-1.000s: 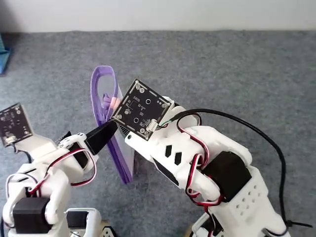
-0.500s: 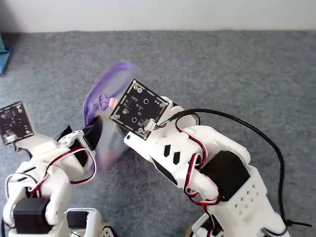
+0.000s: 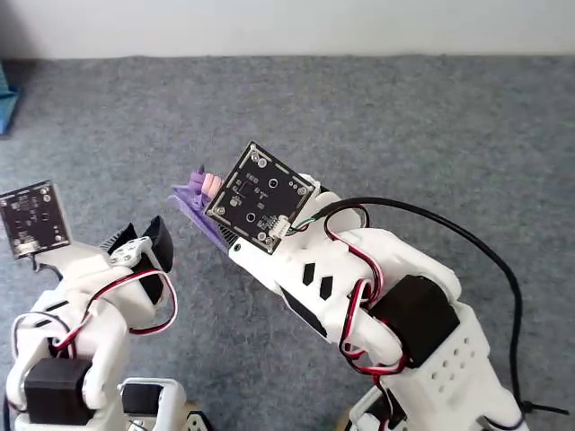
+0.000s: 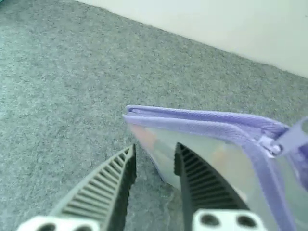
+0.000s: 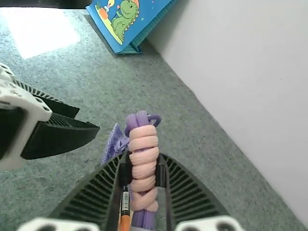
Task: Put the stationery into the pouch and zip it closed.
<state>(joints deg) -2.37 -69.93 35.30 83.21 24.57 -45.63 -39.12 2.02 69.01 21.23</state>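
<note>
Grey carpet [image 3: 404, 126] is viewed steeply from above by the fixed high camera, set over the arms' bases. Each wrist camera is mounted behind its own jaws and sighted along them, left gripper [image 4: 154, 149] and right gripper [image 5: 143, 159] alike, close on the pouch [image 4: 216, 130]. Pouch, carpet and pale wall [image 3: 314, 27] are shared by all three views.

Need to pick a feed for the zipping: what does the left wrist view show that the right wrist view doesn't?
From the left wrist view: the zip line running to its slider, and the see-through side. From the right wrist view: the right gripper clamped on a pink braided cord, and a blue dinosaur bag by the wall. Common to both: the purple pouch, the open left gripper, grey carpet, pale wall.
</note>
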